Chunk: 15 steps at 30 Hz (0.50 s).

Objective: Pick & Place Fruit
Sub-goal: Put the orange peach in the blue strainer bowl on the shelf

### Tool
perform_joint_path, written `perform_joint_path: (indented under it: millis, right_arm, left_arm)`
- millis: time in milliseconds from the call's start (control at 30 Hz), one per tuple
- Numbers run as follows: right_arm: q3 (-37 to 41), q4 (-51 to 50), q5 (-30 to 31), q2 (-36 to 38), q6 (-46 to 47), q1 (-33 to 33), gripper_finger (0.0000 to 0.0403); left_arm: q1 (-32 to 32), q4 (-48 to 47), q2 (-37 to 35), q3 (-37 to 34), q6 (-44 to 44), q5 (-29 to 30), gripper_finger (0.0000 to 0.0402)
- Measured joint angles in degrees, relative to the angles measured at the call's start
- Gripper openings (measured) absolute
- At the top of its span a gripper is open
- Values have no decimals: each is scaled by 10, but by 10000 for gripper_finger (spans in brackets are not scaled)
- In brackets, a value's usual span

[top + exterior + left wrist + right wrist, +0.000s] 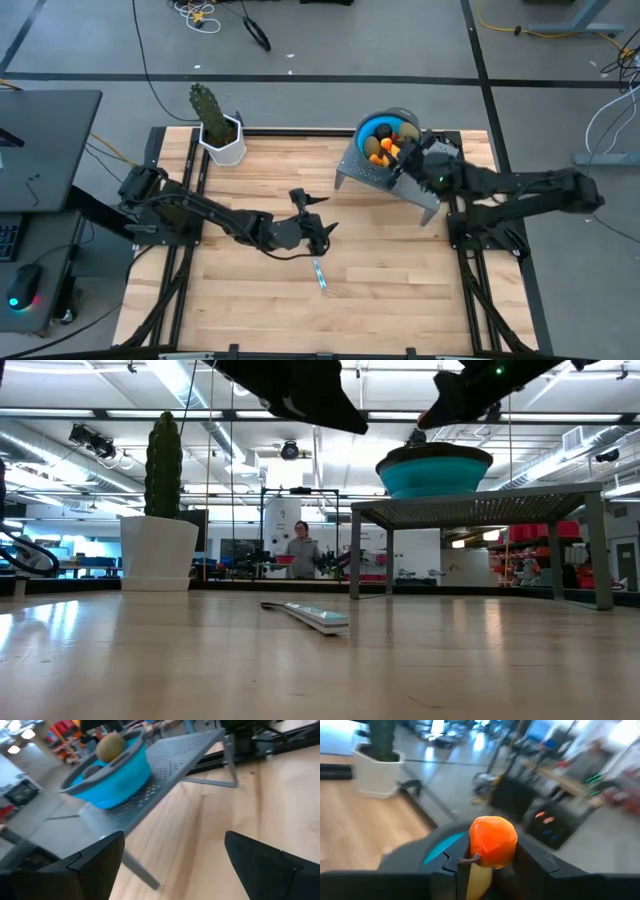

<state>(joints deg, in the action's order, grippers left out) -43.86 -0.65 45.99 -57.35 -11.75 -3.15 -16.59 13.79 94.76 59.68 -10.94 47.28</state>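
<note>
A: We start at the right gripper (487, 857). Our fingers (540, 865) are closed partway on a small orange fruit (492, 841), one pad on each side of it, and it sits squarely between them.

B: And where are we holding it? From above, we have the right gripper (408, 152) at the blue bowl (383, 124), right at its rim on the grey perforated stand (425, 196).

A: Yes. The bowl already holds other fruit: more orange pieces (376, 156), an olive-brown oval (372, 146) and a dark one. The left wrist view also shows an olive-brown oval (111, 746) sitting high in the bowl (117, 775).

B: So we judge this to be the placing step for the orange piece. Next we need the gripper fully over the bowl's opening, then we spread the fingers so the fruit drops in without bouncing off the pile.

A: And our left gripper (172, 857)?

B: Its fingers (265, 862) are spread wide with nothing between them. It hovers over mid-table, near the knife (319, 274) lying on the wooden table (400, 290), which we leave alone. We see no loose fruit on the table.
</note>
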Motion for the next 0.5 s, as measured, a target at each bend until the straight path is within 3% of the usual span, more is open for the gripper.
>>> perform_joint_path:
  millis: [100, 200, 500]
  right_arm:
    - [0, -54, -109, 31, 56, -46, 132]
    - [0, -84, -168, 49, 84, -74, 133]
    - [0, -125, -195, 58, 83, -106, 161]
  left_arm:
    - [1, -1, 0, 0, 12, -25, 353]
    - [1, -6, 0, 0, 16, -30, 353]
    - [1, -52, 0, 0, 48, -30, 353]
